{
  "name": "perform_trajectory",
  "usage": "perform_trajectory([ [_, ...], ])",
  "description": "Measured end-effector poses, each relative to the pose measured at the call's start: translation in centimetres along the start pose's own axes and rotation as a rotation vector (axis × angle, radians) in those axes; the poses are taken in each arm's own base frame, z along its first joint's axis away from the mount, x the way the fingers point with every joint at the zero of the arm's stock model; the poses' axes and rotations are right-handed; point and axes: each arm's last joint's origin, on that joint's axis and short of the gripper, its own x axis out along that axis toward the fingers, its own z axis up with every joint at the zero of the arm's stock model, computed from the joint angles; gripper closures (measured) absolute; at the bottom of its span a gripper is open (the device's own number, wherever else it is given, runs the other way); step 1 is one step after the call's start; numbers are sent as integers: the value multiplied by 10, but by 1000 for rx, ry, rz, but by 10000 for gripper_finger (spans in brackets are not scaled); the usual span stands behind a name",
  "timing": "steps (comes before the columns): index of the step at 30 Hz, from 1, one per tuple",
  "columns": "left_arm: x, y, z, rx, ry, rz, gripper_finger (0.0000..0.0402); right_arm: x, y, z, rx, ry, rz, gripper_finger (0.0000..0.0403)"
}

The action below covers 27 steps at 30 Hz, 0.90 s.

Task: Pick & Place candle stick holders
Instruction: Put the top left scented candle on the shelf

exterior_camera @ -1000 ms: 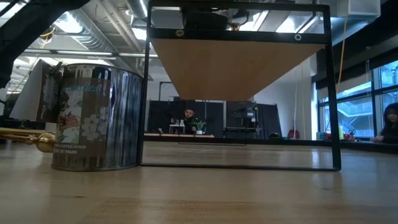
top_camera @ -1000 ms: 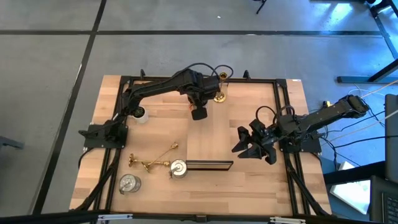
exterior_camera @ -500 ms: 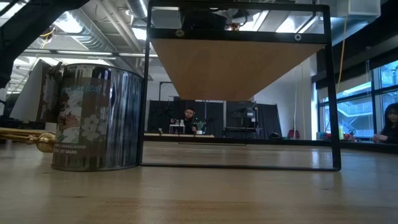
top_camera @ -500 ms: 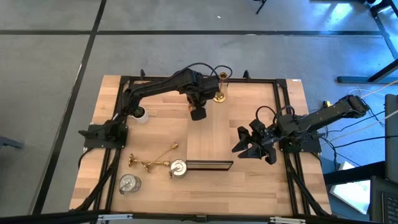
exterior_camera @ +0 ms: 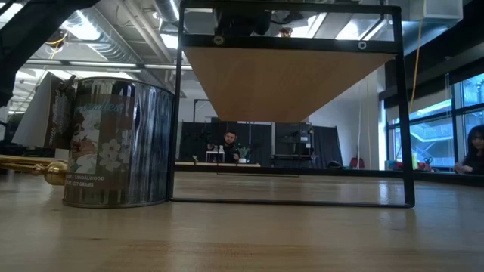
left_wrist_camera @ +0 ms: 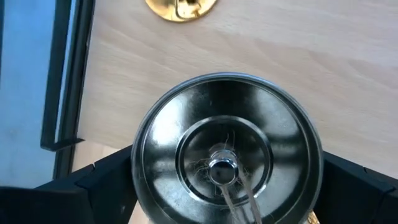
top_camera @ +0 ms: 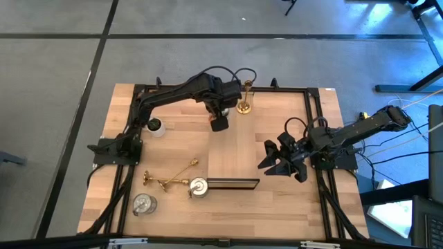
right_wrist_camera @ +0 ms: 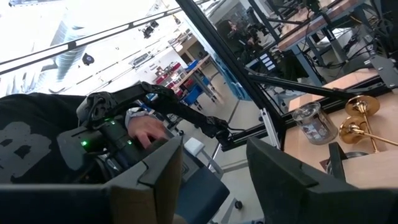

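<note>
I count one gold stick [top_camera: 243, 105] standing upright at the far edge of the table [top_camera: 277, 207]. Two gold sticks [top_camera: 169, 178] lie tipped over beside the wooden board [top_camera: 232, 184], with two silver cups [top_camera: 199, 187] near them, so I judge most of the placing is left. My left gripper [top_camera: 220, 119] hangs just beside the upright stick, its fingers spread wide around a third silver cup [left_wrist_camera: 227, 155]. My right gripper [right_wrist_camera: 214, 168] waits half open, empty, beyond the board's right end.
</note>
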Motion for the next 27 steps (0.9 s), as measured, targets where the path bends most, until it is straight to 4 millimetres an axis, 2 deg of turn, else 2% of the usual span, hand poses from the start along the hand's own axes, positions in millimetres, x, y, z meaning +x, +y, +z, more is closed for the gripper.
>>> perform_trajectory([
  [10, -12, 5, 0, -3, -62, 6, 22, 0, 0, 0, 0, -2, -1, 221],
  [27, -12, 6, 0, 7, -73, 8, 21, 0, -1, 1, -1, -6, -6, 221],
])
